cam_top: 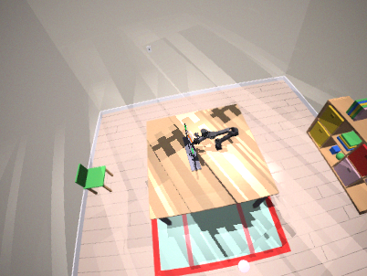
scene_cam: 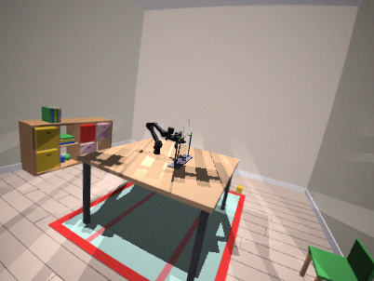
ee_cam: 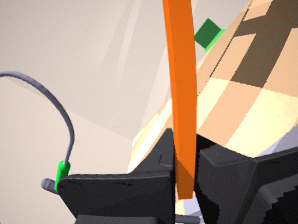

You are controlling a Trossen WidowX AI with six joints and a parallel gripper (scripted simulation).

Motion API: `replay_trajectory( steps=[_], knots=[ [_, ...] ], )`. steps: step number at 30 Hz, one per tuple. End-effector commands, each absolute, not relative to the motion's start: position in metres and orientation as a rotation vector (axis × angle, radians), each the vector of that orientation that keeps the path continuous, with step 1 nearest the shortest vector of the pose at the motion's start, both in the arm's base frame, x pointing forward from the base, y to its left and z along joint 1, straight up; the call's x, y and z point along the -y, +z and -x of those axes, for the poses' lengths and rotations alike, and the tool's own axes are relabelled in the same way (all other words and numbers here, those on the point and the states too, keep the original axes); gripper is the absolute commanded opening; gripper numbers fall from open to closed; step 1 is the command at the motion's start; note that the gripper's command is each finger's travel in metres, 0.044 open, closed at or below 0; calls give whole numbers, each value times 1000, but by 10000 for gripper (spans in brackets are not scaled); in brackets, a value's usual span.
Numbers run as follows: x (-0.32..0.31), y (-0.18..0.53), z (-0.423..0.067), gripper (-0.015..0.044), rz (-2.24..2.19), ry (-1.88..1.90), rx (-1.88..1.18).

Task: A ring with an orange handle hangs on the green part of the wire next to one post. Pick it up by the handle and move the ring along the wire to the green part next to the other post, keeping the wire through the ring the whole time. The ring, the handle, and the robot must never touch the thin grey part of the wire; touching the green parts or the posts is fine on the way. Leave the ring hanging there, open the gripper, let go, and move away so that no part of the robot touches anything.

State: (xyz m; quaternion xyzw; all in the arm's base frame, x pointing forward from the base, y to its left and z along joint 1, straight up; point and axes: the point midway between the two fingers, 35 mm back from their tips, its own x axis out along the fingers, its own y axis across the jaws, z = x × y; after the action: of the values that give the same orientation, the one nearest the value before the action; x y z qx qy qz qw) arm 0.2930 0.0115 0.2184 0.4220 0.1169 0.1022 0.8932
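Note:
In the wrist view my gripper [ee_cam: 174, 132] is shut on the orange handle [ee_cam: 180, 83], which runs straight up between the fingers and out of the top of the frame; the ring itself is out of view. To the left the thin grey wire [ee_cam: 48, 90] curves down to a green part [ee_cam: 63, 172], right at the left finger's edge. In the top and exterior views the black arm [cam_top: 224, 133] [scene_cam: 158, 130] reaches to the wire stand [cam_top: 193, 159] [scene_cam: 180, 161] near the middle of the table [cam_top: 237, 178] [scene_cam: 140, 177], with the gripper [cam_top: 195, 137] [scene_cam: 179, 136] at the wire. The ring is too small to make out there.
A green chair [cam_top: 92, 176] [scene_cam: 341, 265] [ee_cam: 208, 32] stands on the floor beside the table. A shelf unit [cam_top: 344, 146] [scene_cam: 60, 141] with coloured bins is off to the side. A red-bordered mat [cam_top: 219, 256] [scene_cam: 116, 233] lies under the table.

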Motion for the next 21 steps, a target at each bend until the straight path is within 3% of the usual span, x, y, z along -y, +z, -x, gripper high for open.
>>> replay_trajectory(
  steps=[1,21],
  knots=[
    [-20,237,-279,-150,-998,265,-322],
    [-33,309,-257,-150,-1466,470,-449]
  ],
)
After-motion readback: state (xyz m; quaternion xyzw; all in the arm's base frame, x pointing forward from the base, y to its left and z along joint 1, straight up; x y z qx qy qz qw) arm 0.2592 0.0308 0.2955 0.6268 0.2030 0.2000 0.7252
